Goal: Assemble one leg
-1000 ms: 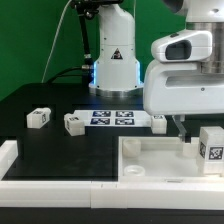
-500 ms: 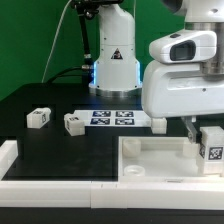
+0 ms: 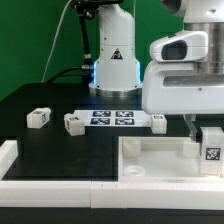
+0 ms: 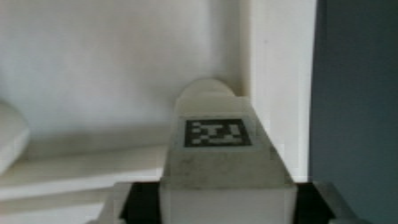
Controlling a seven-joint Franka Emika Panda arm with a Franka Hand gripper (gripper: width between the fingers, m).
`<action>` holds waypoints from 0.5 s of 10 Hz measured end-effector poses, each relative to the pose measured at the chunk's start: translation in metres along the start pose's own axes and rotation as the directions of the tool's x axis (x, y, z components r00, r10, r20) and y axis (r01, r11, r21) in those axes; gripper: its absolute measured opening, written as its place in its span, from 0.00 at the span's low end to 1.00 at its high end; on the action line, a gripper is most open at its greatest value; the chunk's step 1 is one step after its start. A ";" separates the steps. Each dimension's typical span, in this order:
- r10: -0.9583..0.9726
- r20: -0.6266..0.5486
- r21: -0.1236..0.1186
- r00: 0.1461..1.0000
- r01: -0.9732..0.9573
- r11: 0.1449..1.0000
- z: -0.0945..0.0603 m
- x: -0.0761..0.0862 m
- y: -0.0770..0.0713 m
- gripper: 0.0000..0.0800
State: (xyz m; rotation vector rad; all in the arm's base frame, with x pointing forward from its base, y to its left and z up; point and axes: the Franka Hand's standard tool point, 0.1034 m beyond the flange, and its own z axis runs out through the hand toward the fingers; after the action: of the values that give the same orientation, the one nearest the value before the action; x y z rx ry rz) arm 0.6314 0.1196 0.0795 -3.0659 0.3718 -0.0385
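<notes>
My gripper [image 3: 207,134] is shut on a leg [image 3: 211,147], a small white block with a square tag, and holds it upright at the exterior view's right, over the far right part of the large white tray-like panel [image 3: 160,152]. In the wrist view the held leg [image 4: 217,140] fills the middle between my dark fingers [image 4: 143,204], with the panel's white inner wall [image 4: 107,80] behind it. Three more legs lie on the black table: one [image 3: 38,118], a second [image 3: 74,123] and a third [image 3: 159,121] close to my gripper body.
The marker board [image 3: 112,118] lies flat between the loose legs. The robot base [image 3: 113,60] stands behind it. A white rail [image 3: 8,155] edges the table at the exterior view's left and front. A round socket [image 3: 133,170] sits in the panel's near corner.
My gripper and the held leg have stayed in place. The loose legs have not moved.
</notes>
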 end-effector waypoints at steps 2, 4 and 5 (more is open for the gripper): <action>0.286 0.005 0.008 0.958 -0.286 0.958 0.000 0.001 0.001 0.36; 0.497 0.010 0.011 0.868 -0.497 0.867 0.000 0.001 0.003 0.36; 0.639 0.019 0.014 0.769 -0.639 0.769 0.001 0.000 0.003 0.36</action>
State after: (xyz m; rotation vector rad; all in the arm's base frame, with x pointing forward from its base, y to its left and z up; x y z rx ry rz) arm 0.6309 0.1168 0.0788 -2.7343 1.3790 0.0078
